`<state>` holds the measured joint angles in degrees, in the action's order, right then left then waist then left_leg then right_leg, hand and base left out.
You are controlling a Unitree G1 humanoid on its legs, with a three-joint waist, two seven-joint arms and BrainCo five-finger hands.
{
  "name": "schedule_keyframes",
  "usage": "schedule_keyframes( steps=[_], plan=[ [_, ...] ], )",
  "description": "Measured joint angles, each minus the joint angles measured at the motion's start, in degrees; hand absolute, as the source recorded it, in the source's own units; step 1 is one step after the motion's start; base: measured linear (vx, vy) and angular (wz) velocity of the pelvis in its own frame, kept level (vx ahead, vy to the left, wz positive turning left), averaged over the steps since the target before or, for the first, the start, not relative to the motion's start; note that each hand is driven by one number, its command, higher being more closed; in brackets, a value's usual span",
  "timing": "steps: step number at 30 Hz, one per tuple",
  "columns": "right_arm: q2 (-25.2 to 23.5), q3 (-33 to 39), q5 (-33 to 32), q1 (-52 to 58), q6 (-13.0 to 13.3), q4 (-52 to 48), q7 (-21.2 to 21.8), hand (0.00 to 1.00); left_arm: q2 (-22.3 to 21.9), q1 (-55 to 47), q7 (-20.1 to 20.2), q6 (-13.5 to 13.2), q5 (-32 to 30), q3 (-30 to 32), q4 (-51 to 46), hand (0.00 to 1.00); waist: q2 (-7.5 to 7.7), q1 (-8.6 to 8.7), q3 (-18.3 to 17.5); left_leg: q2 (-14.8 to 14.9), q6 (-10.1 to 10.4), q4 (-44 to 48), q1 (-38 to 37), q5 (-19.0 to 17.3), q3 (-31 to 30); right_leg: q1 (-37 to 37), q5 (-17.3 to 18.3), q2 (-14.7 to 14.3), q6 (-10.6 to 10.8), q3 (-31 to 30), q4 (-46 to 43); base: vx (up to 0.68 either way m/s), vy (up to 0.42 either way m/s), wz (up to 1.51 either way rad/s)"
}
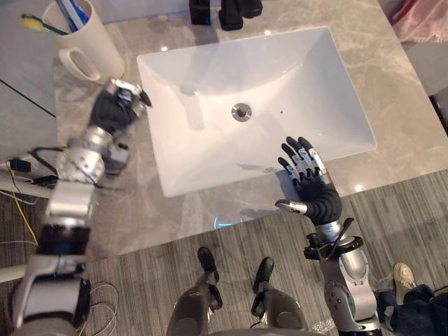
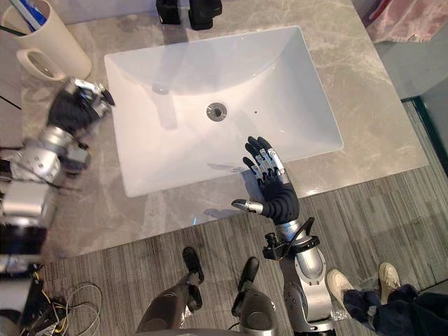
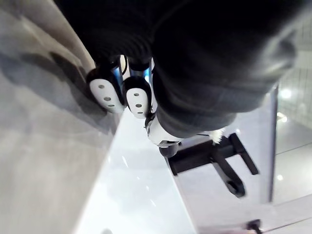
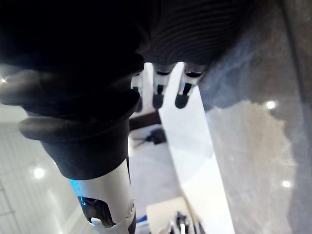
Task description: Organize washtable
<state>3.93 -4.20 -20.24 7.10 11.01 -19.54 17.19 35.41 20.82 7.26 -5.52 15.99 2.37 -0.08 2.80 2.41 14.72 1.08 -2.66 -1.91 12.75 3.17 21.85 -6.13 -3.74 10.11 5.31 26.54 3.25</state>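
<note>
right hand (image 1: 313, 187) open over the near rim of the sink (image 1: 210, 164), left hand (image 1: 115, 106) curled empty at its left edge.

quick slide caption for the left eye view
Open right hand at the sink, left hand beside the cream toothbrush mug

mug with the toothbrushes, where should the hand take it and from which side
Probably the handle, from the front: its loop faces the left hand, which sits just before it. Toothbrushes stick out of the mug, so not from above.
</note>
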Motion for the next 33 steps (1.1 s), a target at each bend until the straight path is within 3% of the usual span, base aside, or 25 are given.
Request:
schedule_keyframes(
  steps=[1, 2, 6, 7, 10, 13, 18, 23, 26, 33],
  plan=[
    [0.00, 0.18, -0.01, -0.23, -0.09, 0.41, -0.05, 0.00, -1.40, -2.18, 0.28, -0.06, 1.25, -0.01, -1.90, 1.00, -0.12, -0.07, 0.00, -0.07, 0.00, -0.17, -0.42, 0.00, -0.04, 0.27, 0.03, 0.03, 0.01, 0.15, 0.02, -0.02, 0.026, 0.05],
    [-0.01, 0.56, -0.02, -0.58, -0.25, 1.19, -0.20, 0.00, -4.02, -6.25, 0.54, -0.17, 2.81, -0.01, -5.52, 0.00, -0.34, -0.23, 0.02, -0.19, 0.01, -0.25, -1.13, -0.01, -0.11, 1.00, 0.11, 0.12, 0.09, 0.27, 0.08, -0.02, 0.025, 0.06],
    [-0.03, 2.45, -0.46, -0.47, -0.63, 3.06, -0.94, 0.00, -11.21, -17.03, 1.70, -0.36, 7.58, 0.40, -11.24, 0.00, -2.22, -0.70, -1.48, -1.09, 0.00, -0.77, -2.87, 0.05, -1.20, 2.98, 1.24, 0.76, 1.00, 1.72, 0.09, -0.01, 0.022, 0.12],
    [-0.12, 3.71, -0.63, -0.16, -1.09, 4.22, -1.10, 0.00, -14.56, -21.48, 1.70, -0.35, 8.40, 0.81, -11.90, 0.00, -3.47, -1.10, -2.55, -1.31, 0.01, -1.25, -4.26, 0.06, -1.21, 4.12, 1.33, 0.88, 1.05, 1.72, 0.10, 0.00, 0.028, 0.06],
    [-0.27, 6.31, -0.60, 0.76, -1.41, 5.27, -1.45, 0.00, -20.05, -27.39, 1.86, -0.41, 10.74, 2.41, -14.13, 0.00, -4.43, -1.75, -4.34, -1.56, 0.02, -1.83, -5.91, 0.06, -1.44, 5.74, 1.76, 0.99, 1.44, 1.88, 0.10, 0.02, 0.031, 0.05],
    [-2.49, 10.12, -0.57, 3.46, -1.44, 6.98, -2.22, 0.00, -29.21, -34.05, 1.47, -1.70, 13.26, 6.09, -16.08, 0.00, -4.54, -2.11, -6.05, -1.84, 0.13, -2.19, -7.95, 0.13, -2.77, 8.26, 2.46, 1.04, 1.77, 3.18, 0.07, 0.01, 0.008, 0.18],
    [-5.41, 11.56, -0.32, 8.57, -1.39, 6.94, -2.27, 0.00, -37.72, -42.61, 1.79, -2.58, 16.33, 4.96, -15.43, 0.00, -3.84, -2.92, -7.59, -2.08, 0.13, -2.59, -10.07, 0.13, -3.47, 10.55, 2.79, 1.16, 1.78, 3.50, -0.01, -0.01, 0.019, 0.09],
    [-6.41, 8.72, 0.70, 14.68, -1.73, 7.05, -2.33, 0.00, -39.96, -45.86, 4.10, -3.74, 17.16, 1.00, -12.56, 0.00, -3.13, -3.24, -9.66, -2.28, 0.45, -3.39, -12.75, -0.11, -4.09, 12.71, 4.55, 1.87, 2.03, 5.00, -2.15, -0.02, 0.019, 0.11],
    [-6.68, 6.91, 2.72, 19.57, -3.73, 8.04, -2.64, 0.00, -40.31, -46.11, 5.32, -4.20, 17.19, 0.11, -10.78, 0.00, -3.26, -3.28, -10.16, -2.24, 0.40, -3.73, -13.15, -0.38, -4.29, 12.87, 5.68, 2.23, 2.26, 5.81, -3.60, -0.04, 0.004, 0.10],
    [-6.84, 5.48, 5.22, 22.12, -4.61, 9.58, -5.92, 0.00, -39.66, -45.70, 5.24, -4.81, 16.86, -0.38, -8.29, 0.00, -3.71, -3.26, -10.58, -1.81, 0.46, -3.47, -13.88, -0.35, -2.42, 11.52, 7.13, 3.27, 2.32, 4.52, -6.52, 0.01, 0.003, -0.08]
  ],
)
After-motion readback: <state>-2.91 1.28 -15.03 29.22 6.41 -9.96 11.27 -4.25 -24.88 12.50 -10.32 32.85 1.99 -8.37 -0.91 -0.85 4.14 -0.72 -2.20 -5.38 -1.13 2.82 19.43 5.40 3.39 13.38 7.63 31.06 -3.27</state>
